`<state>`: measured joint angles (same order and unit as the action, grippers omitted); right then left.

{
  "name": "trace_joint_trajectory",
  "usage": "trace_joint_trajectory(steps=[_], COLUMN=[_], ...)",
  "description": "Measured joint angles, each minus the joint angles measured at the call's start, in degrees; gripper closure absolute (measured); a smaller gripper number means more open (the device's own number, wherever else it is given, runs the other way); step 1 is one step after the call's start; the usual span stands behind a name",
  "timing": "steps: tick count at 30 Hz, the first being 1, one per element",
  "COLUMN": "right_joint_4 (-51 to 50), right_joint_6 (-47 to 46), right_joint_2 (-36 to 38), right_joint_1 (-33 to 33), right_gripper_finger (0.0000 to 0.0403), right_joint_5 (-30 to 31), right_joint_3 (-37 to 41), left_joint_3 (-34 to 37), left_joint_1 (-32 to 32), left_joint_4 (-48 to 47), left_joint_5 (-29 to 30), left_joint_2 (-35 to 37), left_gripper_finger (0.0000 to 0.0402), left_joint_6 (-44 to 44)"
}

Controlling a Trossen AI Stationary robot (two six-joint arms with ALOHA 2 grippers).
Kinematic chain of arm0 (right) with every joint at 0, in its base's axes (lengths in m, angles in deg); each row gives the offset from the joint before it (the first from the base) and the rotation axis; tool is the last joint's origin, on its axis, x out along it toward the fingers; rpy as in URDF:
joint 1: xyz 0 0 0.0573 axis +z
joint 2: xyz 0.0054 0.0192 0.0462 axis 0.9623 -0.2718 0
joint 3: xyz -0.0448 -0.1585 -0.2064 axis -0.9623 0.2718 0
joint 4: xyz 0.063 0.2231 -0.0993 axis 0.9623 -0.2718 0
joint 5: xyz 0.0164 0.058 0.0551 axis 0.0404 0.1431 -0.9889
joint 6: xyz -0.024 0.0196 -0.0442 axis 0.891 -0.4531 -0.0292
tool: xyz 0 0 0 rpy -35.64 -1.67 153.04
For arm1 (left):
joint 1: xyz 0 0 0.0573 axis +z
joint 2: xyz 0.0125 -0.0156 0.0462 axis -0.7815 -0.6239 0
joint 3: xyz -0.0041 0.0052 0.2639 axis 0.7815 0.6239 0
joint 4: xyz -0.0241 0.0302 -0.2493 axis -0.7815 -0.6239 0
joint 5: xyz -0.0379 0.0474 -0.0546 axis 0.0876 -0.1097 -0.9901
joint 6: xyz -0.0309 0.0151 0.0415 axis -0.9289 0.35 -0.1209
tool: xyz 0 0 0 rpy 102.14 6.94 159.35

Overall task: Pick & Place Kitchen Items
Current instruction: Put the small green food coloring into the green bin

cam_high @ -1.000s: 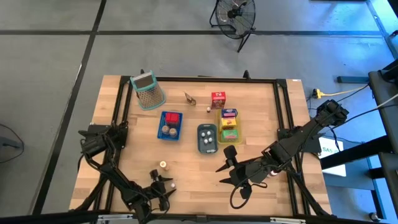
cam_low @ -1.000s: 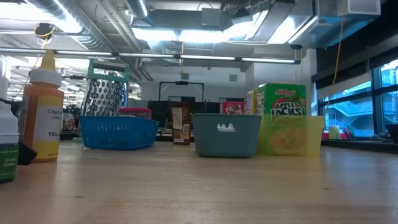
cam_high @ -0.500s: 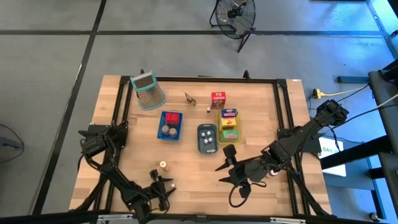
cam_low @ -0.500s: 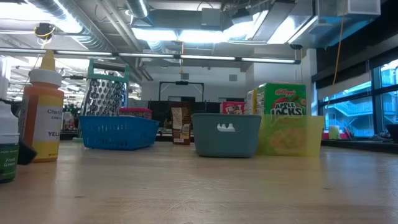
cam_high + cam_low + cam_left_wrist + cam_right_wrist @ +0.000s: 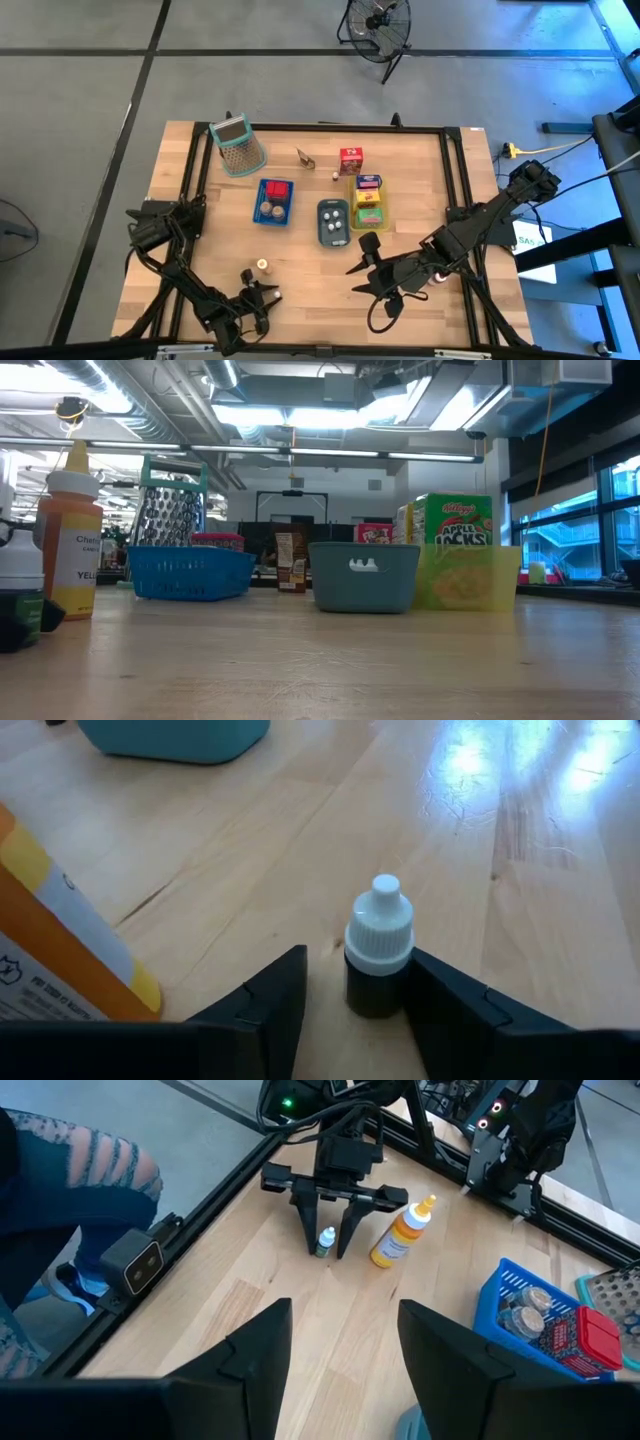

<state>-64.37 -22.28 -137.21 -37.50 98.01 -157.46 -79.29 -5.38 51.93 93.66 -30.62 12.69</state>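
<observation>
Left gripper [image 5: 355, 1005]: it is sitting low at the near edge of the table [image 5: 310, 270], its jaws straddling a small dark dropper bottle [image 5: 377, 948] with a white ribbed cap. There is a finger on each side, with a sliver of wood showing on the left side, so the jaws are standing part open and nothing is gripped yet.

Key relation: the dropper bottle is standing upright, long axis vertical, right up against the right finger, so I'd judge a plain squeeze is all that is needed. The left arm is far nearer than the right.

Neighbour: an orange squeeze bottle [image 5: 399, 1236] with a yellow nozzle is standing just beside the dropper bottle, close to one finger; a careless lift could knock it.

Right gripper [image 5: 340, 1355]: it is hovering over the middle front of the table, its jaws gaping about halfway and empty, looking across at the left arm.

Other items: a blue tray [image 5: 273, 201] holding a red carton and round pieces, a grey-blue tray [image 5: 333, 222], a yellow tray [image 5: 368, 202] of cartons, and a red carton [image 5: 350, 160] loose near the back.

View differences: the left wrist view is showing the straddle. The right wrist view is showing both bottles side by side. The high view is showing the dropper bottle's cap as a small white dot between the left gripper's jaws, and the low view is catching only its white cap at the frame edge.
</observation>
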Motion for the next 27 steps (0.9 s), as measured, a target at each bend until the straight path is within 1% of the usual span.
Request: trace_joint_trajectory(steps=[8, 27], right_joint_4=[0.0, -0.2], right_joint_6=[0.0, 0.0], right_joint_2=[0.0, 0.0], right_joint_1=[0.0, 0.0], right_gripper_finger=[0.0217, 0.0217], right_joint_5=[0.0, 0.0], right_joint_3=[0.0, 0.0], left_joint_3=[0.0, 0.0], left_joint_1=[0.2, 0.3], left_joint_4=[0.0, -0.1], left_joint_5=[0.0, -0.2], left_joint_2=[0.0, 0.0], left_gripper_finger=[0.0254, 0.0309], left_joint_6=[0.1, 0.1])
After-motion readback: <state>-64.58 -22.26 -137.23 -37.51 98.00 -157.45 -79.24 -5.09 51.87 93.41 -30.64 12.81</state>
